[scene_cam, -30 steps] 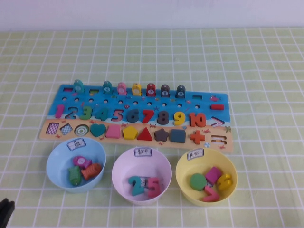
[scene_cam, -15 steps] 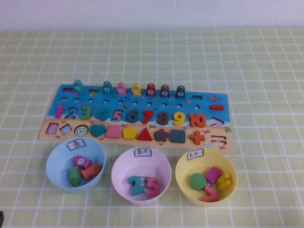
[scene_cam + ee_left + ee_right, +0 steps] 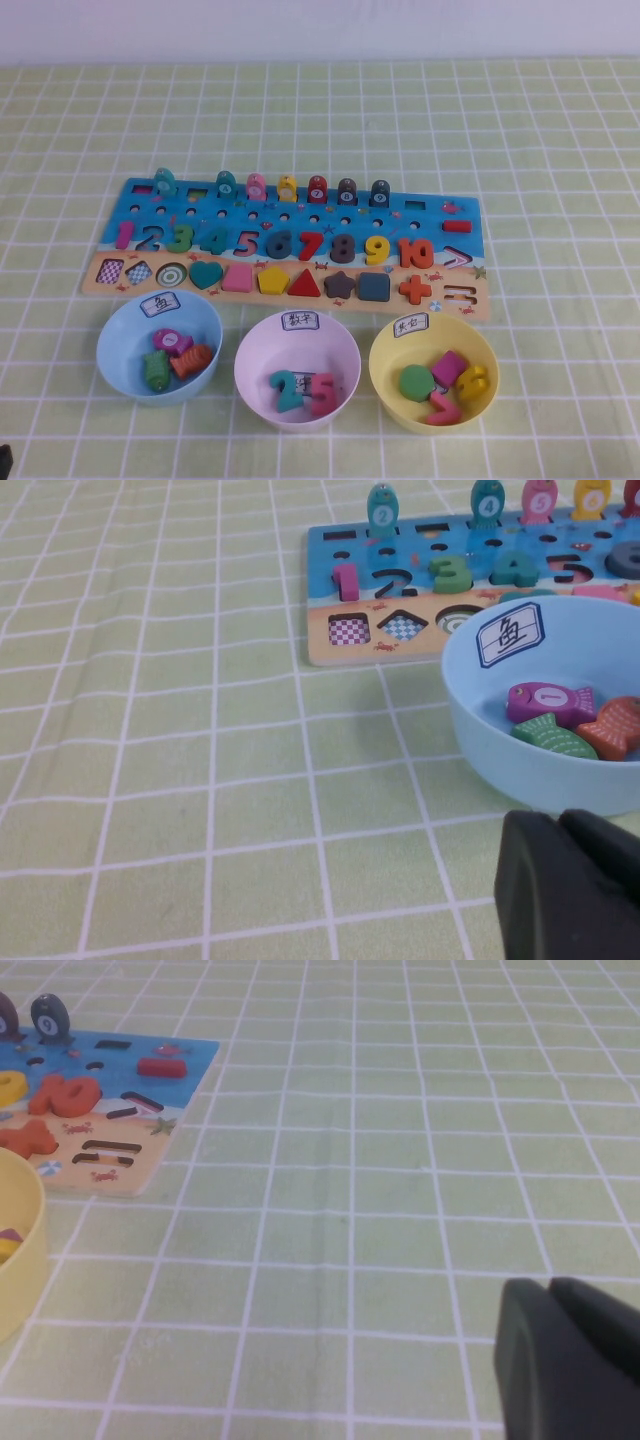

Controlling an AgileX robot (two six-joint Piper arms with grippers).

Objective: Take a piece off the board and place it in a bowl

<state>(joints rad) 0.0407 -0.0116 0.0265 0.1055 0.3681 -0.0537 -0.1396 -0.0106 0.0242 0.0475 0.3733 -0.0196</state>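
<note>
Three bowls are sitting in a row on the surface (image 3: 560, 150) just in front of the board (image 3: 300, 205), each close to the strip of shapes, probably so that a piece needs only a short carry. The magenta piece (image 3: 449, 368) is already lying in the yellow bowl (image 3: 385, 385), touching a green round block and near two numbers, four things in all, so the task is looking finished. The pale pink bowl (image 3: 250, 385) is holding what I am counting as two numbers, and the light blue bowl (image 3: 108, 350) is holding three fish. Seven fish pegs are standing along the board's far edge. Both arms are parked low, well clear of the board. The left pincer (image 3: 570, 825) is showing as a dark closed tip holding nothing, with the light blue bowl just beyond it and the yellow bowl well away past the pale pink one. The right pincer (image 3: 553, 1290) is looking closed and empty too, with the yellow bowl's rim off to one side of it.
</note>
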